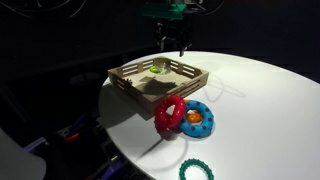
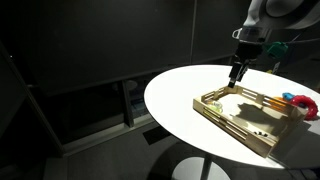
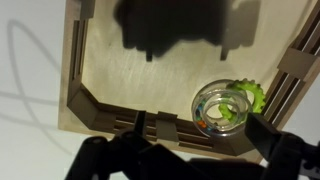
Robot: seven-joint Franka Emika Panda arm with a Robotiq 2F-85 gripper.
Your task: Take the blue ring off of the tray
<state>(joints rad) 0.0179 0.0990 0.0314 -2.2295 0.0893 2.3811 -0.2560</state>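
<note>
Dark room, white round table lit from above. The end effector hangs over the far side of the tray, fingers apart w/ a clear gap and nothing held. The light-wood tray sits toward the table's back edge in an exterior view, low slatted walls on all sides.

The blue ring is off the tray: it leans tilted on the table just beside the tray's near corner, orange-yellow centre up. A red ring of like size stands tilted against it on the tray side, touching it and covering part of its edge. The red ring and the tray's near wall lie btwn the blue ring and the end effector, which is well apart from both rings. A thinner teal beaded ring lies alone near the table's front edge, apart from the blue and red pair.

Wrist view looks straight down into the tray: bare wood floor, slatted walls left and right, and in one corner a clear ring w/ small coloured bits inside, touching a green frilled piece next to the wall. The arm's dark shadow falls across the top of the tray floor. Dark finger shapes fill the bottom of that view, blurred.
</note>
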